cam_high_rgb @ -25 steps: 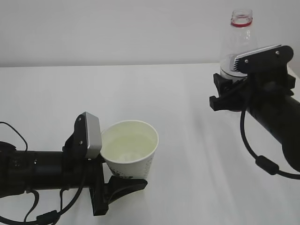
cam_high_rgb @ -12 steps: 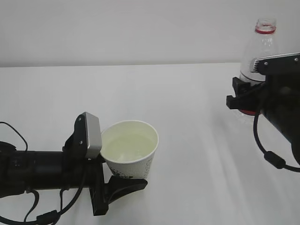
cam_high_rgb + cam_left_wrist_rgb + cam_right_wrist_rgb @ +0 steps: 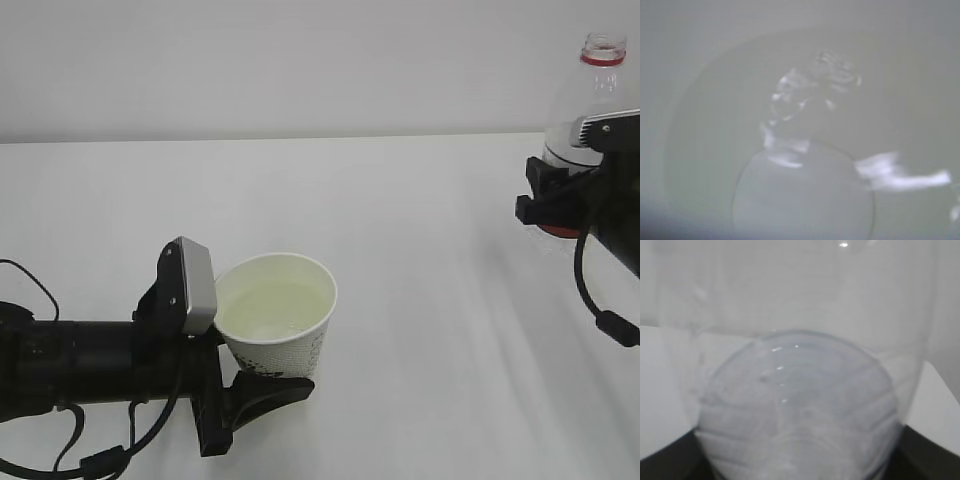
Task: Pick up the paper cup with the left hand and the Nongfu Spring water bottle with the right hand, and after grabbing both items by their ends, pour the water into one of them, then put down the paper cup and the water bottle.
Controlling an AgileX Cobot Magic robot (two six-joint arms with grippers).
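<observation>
The paper cup (image 3: pixel 284 345) stands upright at the front left, with my left gripper (image 3: pixel 268 368) shut on its lower part; one black finger (image 3: pixel 270 390) shows in front and the other is hidden behind the cup. Pale water (image 3: pixel 276 310) lies in the cup. In the left wrist view the cup's cream inside (image 3: pixel 695 100) fills the frame, with glinting water (image 3: pixel 805 195) at the bottom. At the far right my right gripper (image 3: pixel 556 206) is shut on the Nongfu Spring water bottle (image 3: pixel 578 100), which is upright, uncapped and red-ringed. The bottle (image 3: pixel 800 390) fills the right wrist view, with dark fingers (image 3: pixel 932 457) at the lower corners.
The white table (image 3: pixel 420 300) runs back to a plain pale wall. A black cable (image 3: pixel 600 310) loops under the right arm at the frame's right edge. Left arm cables (image 3: pixel 90 462) lie along the front edge.
The right arm has carried the upright bottle to the right, close to the frame's edge. The left arm and the cup have stayed put.
</observation>
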